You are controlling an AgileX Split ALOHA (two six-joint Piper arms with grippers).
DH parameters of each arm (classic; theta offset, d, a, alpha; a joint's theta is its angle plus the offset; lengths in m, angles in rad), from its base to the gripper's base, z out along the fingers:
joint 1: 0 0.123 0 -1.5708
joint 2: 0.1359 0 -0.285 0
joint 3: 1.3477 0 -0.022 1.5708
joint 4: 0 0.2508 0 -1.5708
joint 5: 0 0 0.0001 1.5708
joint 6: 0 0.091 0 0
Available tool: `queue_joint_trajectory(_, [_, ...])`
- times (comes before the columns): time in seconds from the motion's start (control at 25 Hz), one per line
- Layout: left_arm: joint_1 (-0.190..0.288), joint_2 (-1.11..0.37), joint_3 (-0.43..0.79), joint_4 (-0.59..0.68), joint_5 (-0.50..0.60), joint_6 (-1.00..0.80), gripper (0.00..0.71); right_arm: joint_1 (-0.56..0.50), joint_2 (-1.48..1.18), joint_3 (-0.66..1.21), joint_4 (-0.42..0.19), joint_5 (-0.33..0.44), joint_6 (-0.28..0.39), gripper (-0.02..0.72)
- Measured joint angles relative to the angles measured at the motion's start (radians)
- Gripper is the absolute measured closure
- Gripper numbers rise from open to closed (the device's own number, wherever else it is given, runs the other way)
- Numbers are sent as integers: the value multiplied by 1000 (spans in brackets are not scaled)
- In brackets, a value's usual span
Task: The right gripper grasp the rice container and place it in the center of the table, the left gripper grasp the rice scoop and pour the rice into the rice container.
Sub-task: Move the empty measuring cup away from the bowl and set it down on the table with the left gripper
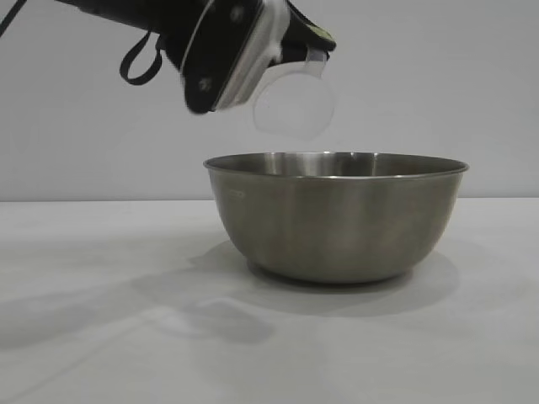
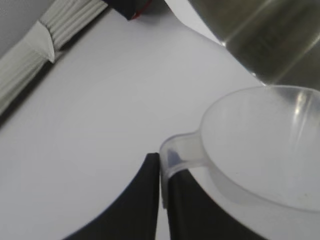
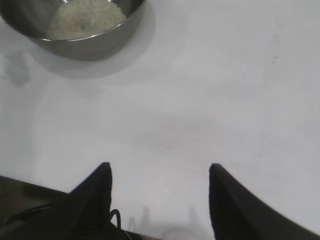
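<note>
The rice container (image 1: pixel 337 219), a large steel bowl, stands on the white table (image 1: pixel 101 337). My left gripper (image 1: pixel 310 40) hangs above the bowl's left rim, shut on the handle of the rice scoop (image 1: pixel 295 105), a clear plastic cup tipped on its side. In the left wrist view the fingers (image 2: pixel 145 200) pinch the handle, and the rice scoop (image 2: pixel 265 155) looks empty beside the rice container (image 2: pixel 270 40). My right gripper (image 3: pixel 160 172) stands open over bare table, well apart from the rice container (image 3: pixel 85 45). Pale rice (image 3: pixel 85 15) lies inside it.
A white ribbed strip (image 2: pixel 50 35) and a dark object with a red edge (image 2: pixel 132 7) lie at the table's far side in the left wrist view. White tabletop (image 3: pixel 225 90) stretches between my right gripper and the bowl.
</note>
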Motion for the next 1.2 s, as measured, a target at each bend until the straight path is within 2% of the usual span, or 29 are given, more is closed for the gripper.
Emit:
queue_joint_trajectory(0.12, [0,0,0,-146,-1,-133,710,0,-2,0,0,0,0,295])
queue_joint_trajectory(0.16, [0,-1,0,-193,-1,-168,710,0,-11,0,0,0,0,341])
queue_joint_trajectory(0.2, [0,-4,0,-241,-1,-196,710,0,-32,0,0,0,0,351])
queue_joint_trajectory(0.32, [0,-22,0,-358,5,-302,710,0,-136,0,-5,0,0,346])
queue_joint_trajectory(0.6, [0,-74,0,-431,136,-579,710,0,-272,0,-20,10,20,346])
queue_joint_trajectory(0.76, [15,-105,43,-450,162,-696,710,0,-272,1,-20,11,22,346])
queue_joint_trajectory(0.84, [50,-132,88,-417,182,-815,710,0,-272,1,-20,11,22,346])
queue_joint_trajectory(0.96, [134,-182,171,-312,216,-989,710,0,-272,1,-20,12,22,346])
queue_joint_trajectory(1.12, [292,-229,262,-101,221,-1228,710,0,-272,1,-20,14,22,346])
queue_joint_trajectory(1.2, [376,-229,291,53,221,-1337,710,0,-272,1,-20,14,22,346])
